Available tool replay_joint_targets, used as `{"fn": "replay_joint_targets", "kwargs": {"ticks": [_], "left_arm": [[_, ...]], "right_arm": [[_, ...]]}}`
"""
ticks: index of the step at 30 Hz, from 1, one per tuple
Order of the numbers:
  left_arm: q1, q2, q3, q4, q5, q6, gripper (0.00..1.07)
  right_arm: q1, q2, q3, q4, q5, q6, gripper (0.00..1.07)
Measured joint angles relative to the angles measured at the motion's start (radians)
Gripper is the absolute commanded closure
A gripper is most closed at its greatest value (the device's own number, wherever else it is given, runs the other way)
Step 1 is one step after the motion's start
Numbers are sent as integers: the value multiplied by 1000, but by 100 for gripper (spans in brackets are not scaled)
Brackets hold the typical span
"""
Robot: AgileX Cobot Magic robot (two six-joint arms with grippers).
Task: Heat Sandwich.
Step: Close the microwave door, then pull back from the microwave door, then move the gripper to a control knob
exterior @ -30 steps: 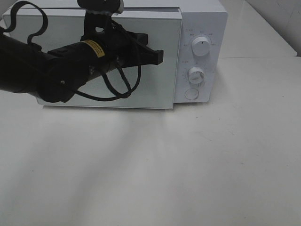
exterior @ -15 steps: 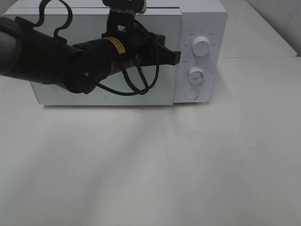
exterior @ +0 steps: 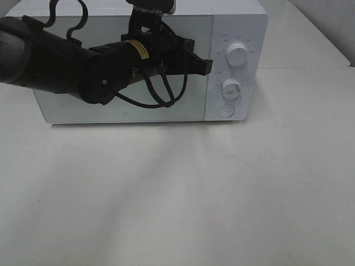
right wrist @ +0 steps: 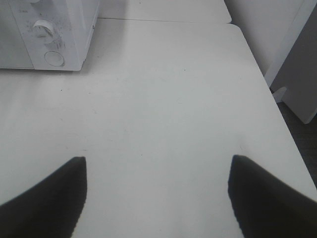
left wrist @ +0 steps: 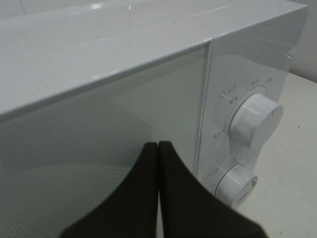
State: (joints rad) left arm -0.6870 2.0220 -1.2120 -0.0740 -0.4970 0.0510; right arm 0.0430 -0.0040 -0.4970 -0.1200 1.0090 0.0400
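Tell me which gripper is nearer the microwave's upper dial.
Left. The left gripper, shut, sits at the door's right edge, just beside the upper dial. The right gripper, open, hangs over the table, well off from the microwave.

Microwave (exterior: 244,22) sits on table (exterior: 194,194), which extends in front and right of it. On microwave's right side: upper knob (exterior: 237,55), lower knob (exterior: 231,88) below, button (exterior: 226,111) lowest. Left gripper (exterior: 206,66) is before microwave's door (exterior: 83,108).

You'll see the boxy white microwave (left wrist: 99,44) has a smooth, glossy shell, its grey door panel (exterior: 186,108) dull and flat; the round white dials (exterior: 237,55) look plastic, the white tabletop (exterior: 222,194) matt.
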Motion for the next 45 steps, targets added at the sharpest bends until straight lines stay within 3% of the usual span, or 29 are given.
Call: {"fn": "replay_joint_targets", "kwargs": {"ticks": [16, 26, 34, 37, 38, 39, 40, 41, 42, 43, 45], "left_arm": [[-37, -20, -2, -51, 13, 0, 107], [-74, -112, 114, -54, 57, 0, 107], [-74, -202, 153, -58, 285, 0, 107], [-74, -242, 154, -69, 458, 0, 106], [-74, -252, 154, -70, 497, 0, 96], [-74, -252, 154, -70, 497, 0, 96], [-74, -261, 154, -71, 543, 0, 87], [-74, -268, 154, -71, 574, 0, 76], [-74, -280, 154, -72, 646, 0, 48], [-74, -280, 154, -72, 646, 0, 48], [-74, -288, 154, -75, 697, 0, 21]], "right_arm": [[0, 0, 0, 0, 0, 0, 31], [0, 0, 0, 0, 0, 0, 31], [0, 0, 0, 0, 0, 0, 31], [0, 0, 0, 0, 0, 0, 31], [0, 0, 0, 0, 0, 0, 31], [0, 0, 0, 0, 0, 0, 31], [0, 0, 0, 0, 0, 0, 31], [0, 0, 0, 0, 0, 0, 31], [0, 0, 0, 0, 0, 0, 31], [0, 0, 0, 0, 0, 0, 31], [0, 0, 0, 0, 0, 0, 31]]}}
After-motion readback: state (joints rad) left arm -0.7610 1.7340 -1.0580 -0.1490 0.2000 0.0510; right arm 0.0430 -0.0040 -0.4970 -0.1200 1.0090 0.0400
